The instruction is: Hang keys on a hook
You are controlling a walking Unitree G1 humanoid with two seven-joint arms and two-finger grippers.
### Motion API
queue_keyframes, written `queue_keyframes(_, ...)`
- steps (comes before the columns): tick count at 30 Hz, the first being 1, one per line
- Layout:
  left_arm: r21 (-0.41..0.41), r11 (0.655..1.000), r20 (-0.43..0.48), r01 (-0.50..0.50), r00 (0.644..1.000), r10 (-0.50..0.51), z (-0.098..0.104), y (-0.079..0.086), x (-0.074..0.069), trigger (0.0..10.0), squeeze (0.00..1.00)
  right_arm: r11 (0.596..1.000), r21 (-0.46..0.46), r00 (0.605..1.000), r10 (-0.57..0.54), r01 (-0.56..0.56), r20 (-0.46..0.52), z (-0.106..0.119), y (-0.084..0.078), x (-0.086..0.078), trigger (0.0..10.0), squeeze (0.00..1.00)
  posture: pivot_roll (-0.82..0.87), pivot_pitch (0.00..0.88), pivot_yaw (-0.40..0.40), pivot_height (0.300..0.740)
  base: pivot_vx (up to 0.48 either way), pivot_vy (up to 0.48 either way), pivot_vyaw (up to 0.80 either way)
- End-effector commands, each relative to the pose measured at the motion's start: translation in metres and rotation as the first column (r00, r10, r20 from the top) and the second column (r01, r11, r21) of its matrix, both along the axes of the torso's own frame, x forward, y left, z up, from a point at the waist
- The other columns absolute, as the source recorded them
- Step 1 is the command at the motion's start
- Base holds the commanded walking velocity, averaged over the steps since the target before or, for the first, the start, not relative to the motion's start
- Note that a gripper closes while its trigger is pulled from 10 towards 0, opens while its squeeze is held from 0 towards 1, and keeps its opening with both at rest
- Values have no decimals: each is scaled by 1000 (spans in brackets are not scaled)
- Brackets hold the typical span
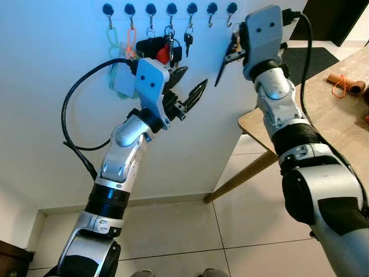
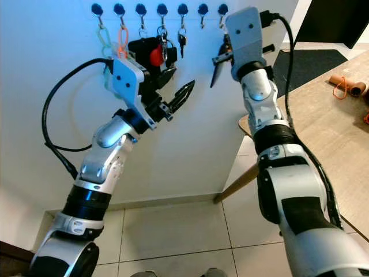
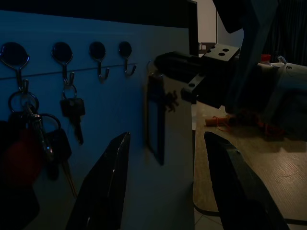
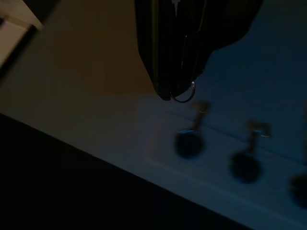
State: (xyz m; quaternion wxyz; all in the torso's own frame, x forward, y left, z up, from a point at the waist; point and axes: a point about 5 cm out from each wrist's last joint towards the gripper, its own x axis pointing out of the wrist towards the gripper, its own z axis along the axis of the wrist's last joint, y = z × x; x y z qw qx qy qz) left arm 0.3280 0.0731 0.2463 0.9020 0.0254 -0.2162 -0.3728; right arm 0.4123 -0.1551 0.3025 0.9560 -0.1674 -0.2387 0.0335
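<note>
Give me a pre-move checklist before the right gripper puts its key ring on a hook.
1. Ring held: ok. The right gripper is shut, with a thin key ring at its fingertips.
2. Free hook available: ok. The last hook and the one beside it carry nothing.
3. Ring over the hook tip: not ok. In the right wrist view the ring is apart from the nearest hook.
4. Left gripper out of the way: ok. It is open, below the row, near the hung keys.
5. What hangs from the ring: cannot tell, too dark.
</note>
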Motion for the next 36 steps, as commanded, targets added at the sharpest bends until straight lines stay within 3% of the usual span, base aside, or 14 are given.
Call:
queue_keyframes(1, 7, 1000, -2, 18, 1000, -18, -1, -3, -3, 10000, 0, 1000, 2, 1000, -26, 26, 8, 7, -4, 1, 10000, 0, 27, 91, -42, 740, 0, 0, 0)
queue_keyframes(8, 6, 1000, -1, 17, 1000, -17, 0, -3, -3, 10000, 0, 999, 1, 999, -41, 41, 15, 13, -6, 2, 10000, 0, 26, 92, -43, 740, 0, 0, 0)
queue_keyframes(18, 7, 1000, -1, 14, 1000, -14, 0, -2, -2, 10000, 0, 1000, -13, 1000, -15, 15, 18, 19, 3, 3, 10000, 0, 31, 91, -47, 740, 0, 0, 0)
queue_keyframes(36, 8, 1000, 4, 11, 1000, -11, 1, -1, -2, 10000, 0, 997, -68, 998, 16, -20, -68, 4, 14, 7, 10000, 0, 36, 90, -46, 740, 0, 0, 0)
